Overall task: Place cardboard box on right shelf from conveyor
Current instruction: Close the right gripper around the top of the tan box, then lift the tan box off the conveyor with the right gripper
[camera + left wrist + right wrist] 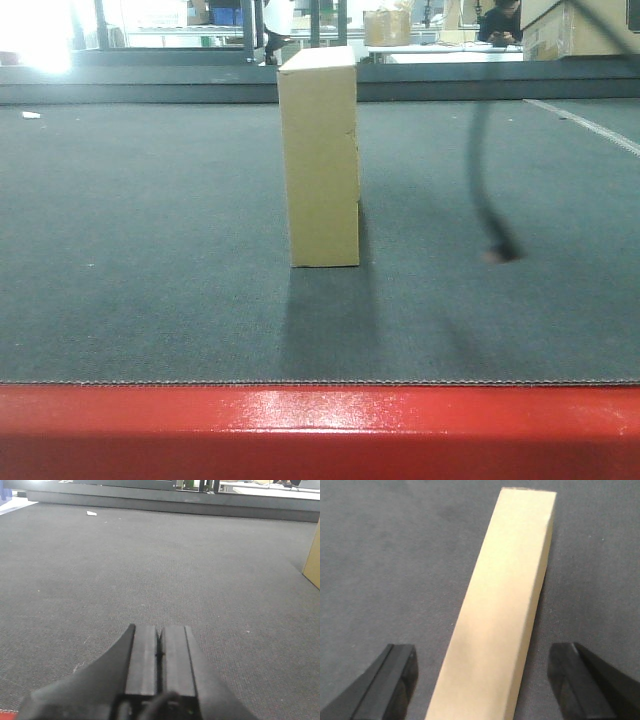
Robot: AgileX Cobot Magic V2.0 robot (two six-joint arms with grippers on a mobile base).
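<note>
Cardboard box [506,600] stands clear of spread fingers of the right pincer [482,657].

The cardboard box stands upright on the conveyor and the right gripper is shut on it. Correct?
No. The cardboard box stands upright on the conveyor, but the right gripper is open: the right wrist view shows gaps between its fingers and the box.

Bright glare [40,40] washes the far left; brown cartons [386,27] sit on distant tables [440,48].
</note>
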